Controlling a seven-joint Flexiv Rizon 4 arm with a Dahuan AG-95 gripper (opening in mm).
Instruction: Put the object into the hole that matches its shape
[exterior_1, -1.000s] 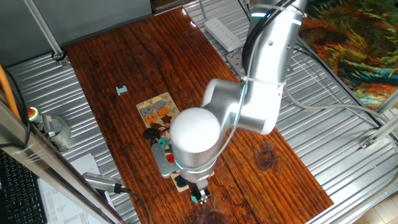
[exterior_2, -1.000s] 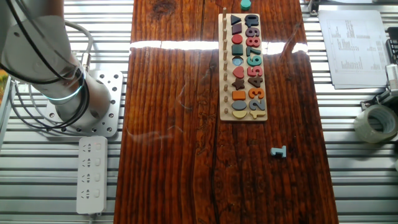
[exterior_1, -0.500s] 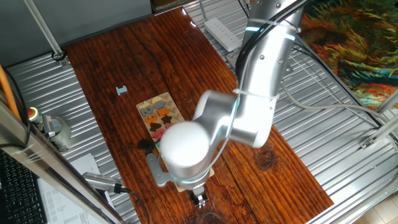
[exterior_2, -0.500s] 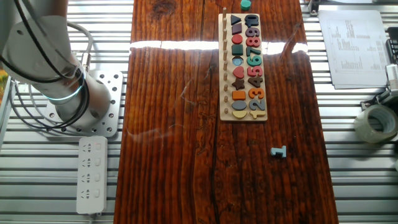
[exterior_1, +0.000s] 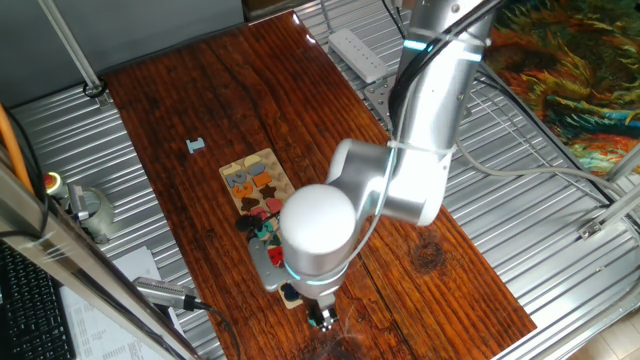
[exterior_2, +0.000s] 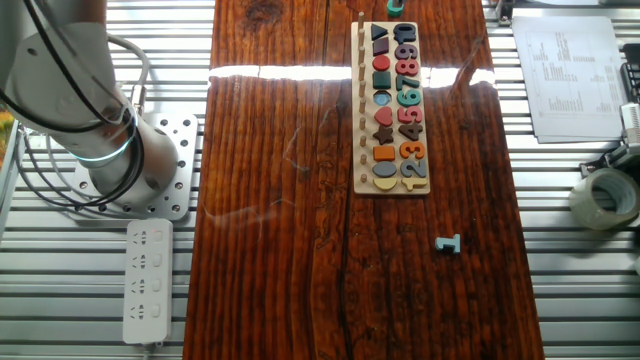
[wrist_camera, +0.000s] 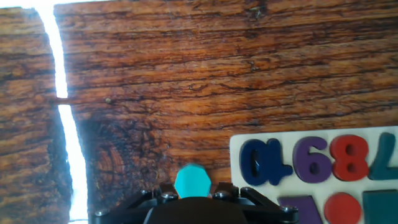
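Observation:
The teal-green disc (wrist_camera: 192, 180) sits between my gripper's (wrist_camera: 192, 190) two dark fingers at the bottom of the hand view; the jaws stand closed against its sides. It lies just off the end of the light-wood puzzle board (wrist_camera: 239, 144) that bears the 10. In one fixed view the gripper (exterior_1: 321, 320) hangs at the board's near end with teal at its tip. In the other fixed view the disc (exterior_2: 396, 3) barely shows at the top edge, beyond the board (exterior_2: 356, 120). A pale yellow rounded piece lies at the board's opposite end.
A small grey-blue angular piece (exterior_2: 448, 244) lies on the wood table beyond the board's far end; it shows in both fixed views (exterior_1: 195, 146). A power strip (exterior_2: 147, 280), the arm's base (exterior_2: 130, 160), a tape roll (exterior_2: 605, 197) and a paper sheet (exterior_2: 570, 75) flank the table.
The arm's elbow swung left and then back right while the gripper stayed at the board's end. The disc has shifted slightly toward the top edge of the other fixed view.

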